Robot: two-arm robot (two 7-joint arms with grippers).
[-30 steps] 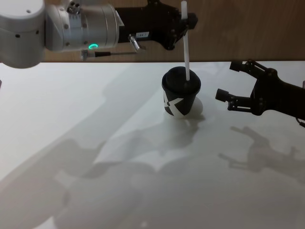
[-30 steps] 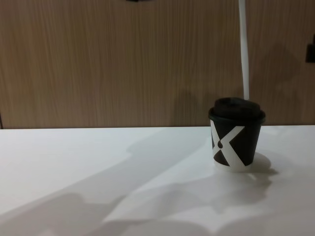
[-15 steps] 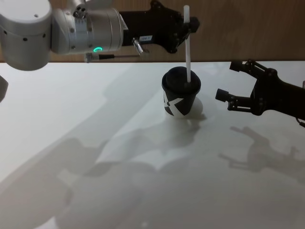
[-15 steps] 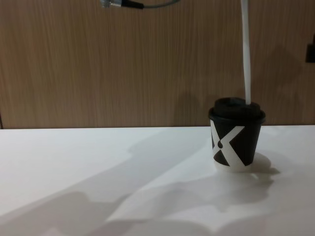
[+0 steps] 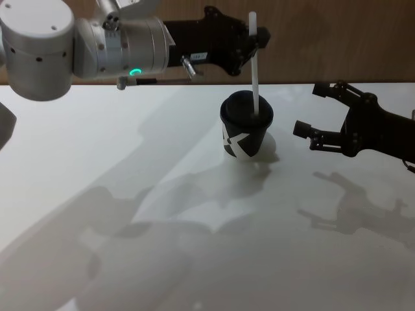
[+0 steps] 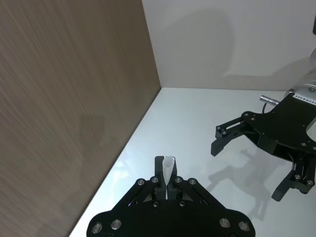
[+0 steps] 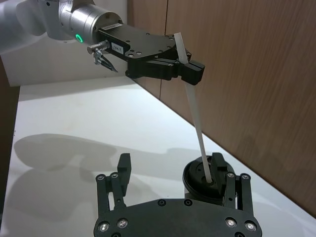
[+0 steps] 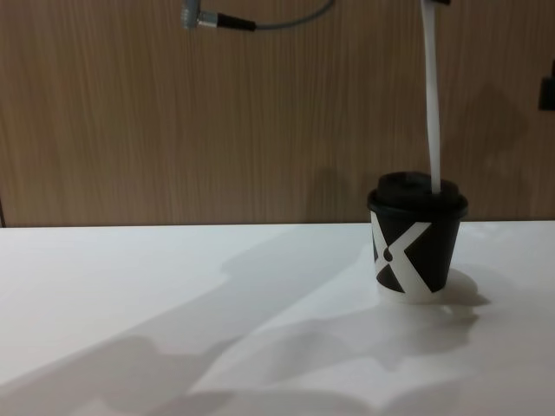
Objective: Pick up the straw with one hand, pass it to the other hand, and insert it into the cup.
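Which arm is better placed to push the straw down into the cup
The left. Its gripper is shut on the upper part of the straw, whose lower tip sits at the lid of the cup. The right gripper hangs open beside the cup, holding nothing.

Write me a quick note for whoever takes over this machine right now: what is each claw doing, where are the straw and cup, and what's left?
Left gripper: shut on the straw near its top, above the cup.
Right gripper: open, empty, off to the cup's right, above the table.
Done: pickup and handover; the straw's lower tip is at the hole in the lid.
Left: push the straw down, release, withdraw.
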